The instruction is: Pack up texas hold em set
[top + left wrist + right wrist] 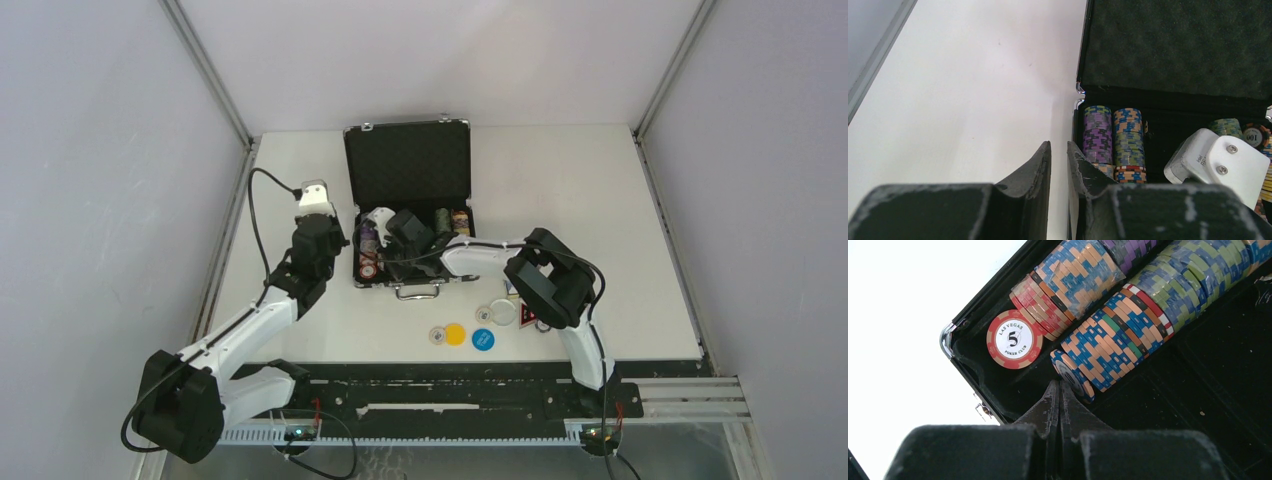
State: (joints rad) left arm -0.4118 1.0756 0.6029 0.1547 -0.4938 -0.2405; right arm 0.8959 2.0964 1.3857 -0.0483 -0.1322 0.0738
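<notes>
The black briefcase (408,165) lies open with its lid up. Rows of multicoloured poker chips (1108,335) lie in its left slots, and a red 5 chip (1013,339) faces outward. My right gripper (1059,385) is shut and empty inside the case, its tips touching the end of the blue-orange chip row. My left gripper (1059,145) sits at the case's left wall (1077,107), jaws a narrow gap apart with only table showing between them. Yellow (455,333), blue (483,340) and white (437,336) buttons and a red-black triangle token (527,318) lie on the table in front of the case.
More chip stacks (451,222) fill the case's right side. A clear round piece (497,312) lies near the right arm's elbow (550,280). The case's metal handle (418,292) points toward me. Frame posts (215,80) and grey walls bound the white table (580,200).
</notes>
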